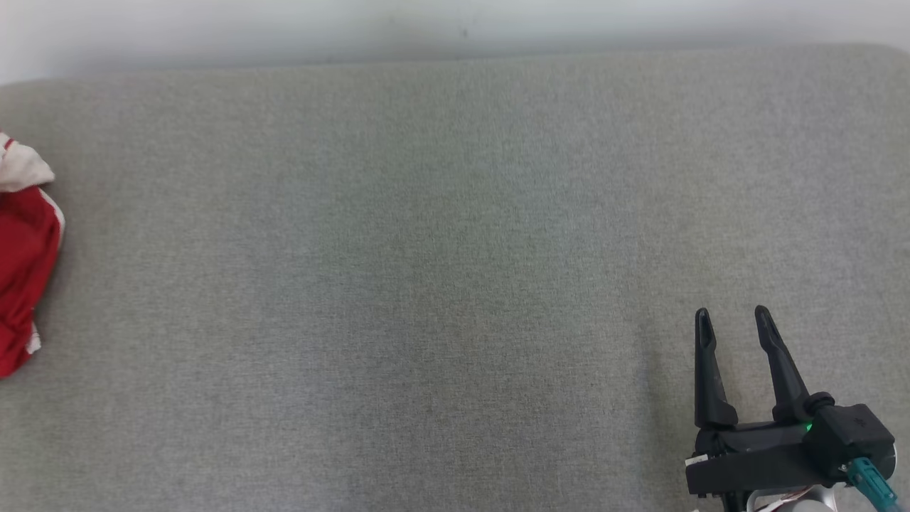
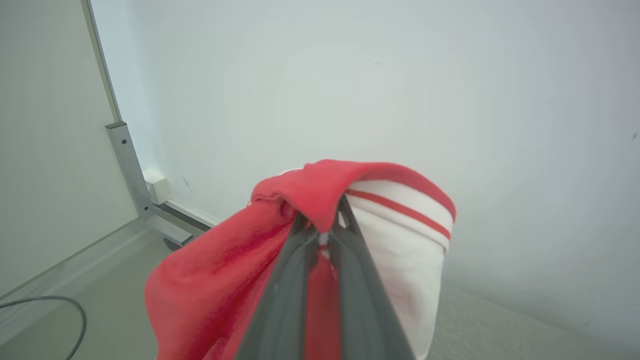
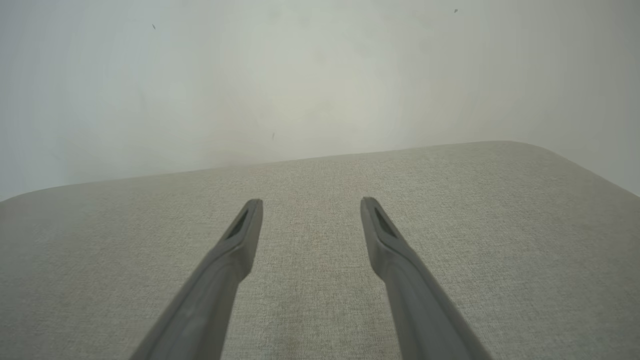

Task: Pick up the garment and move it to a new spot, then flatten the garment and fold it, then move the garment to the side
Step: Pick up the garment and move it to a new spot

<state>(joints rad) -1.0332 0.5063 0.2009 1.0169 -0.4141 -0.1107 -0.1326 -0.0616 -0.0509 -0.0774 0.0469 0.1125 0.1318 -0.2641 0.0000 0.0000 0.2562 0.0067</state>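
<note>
The grey padded surface (image 1: 455, 284) spans the whole work area. The garment (image 1: 25, 277), red with white panels and a thin red stripe, sits bunched at its far left edge. Step in hand: pickup. My left gripper (image 2: 324, 229) is clamped on a red fold, and cloth drapes over both fingers. My right gripper (image 1: 732, 313) stands spread and idle at lower right. Next move, as I judge it: lift clear, keep it high at the left, then open the pinch.

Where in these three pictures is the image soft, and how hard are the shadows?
Head view: even light, sharp weave on the cushion, faint shadow by the garment. Left wrist view: the left hand blurs towards the lens. Right wrist view: the right hand blurs low down.
</note>
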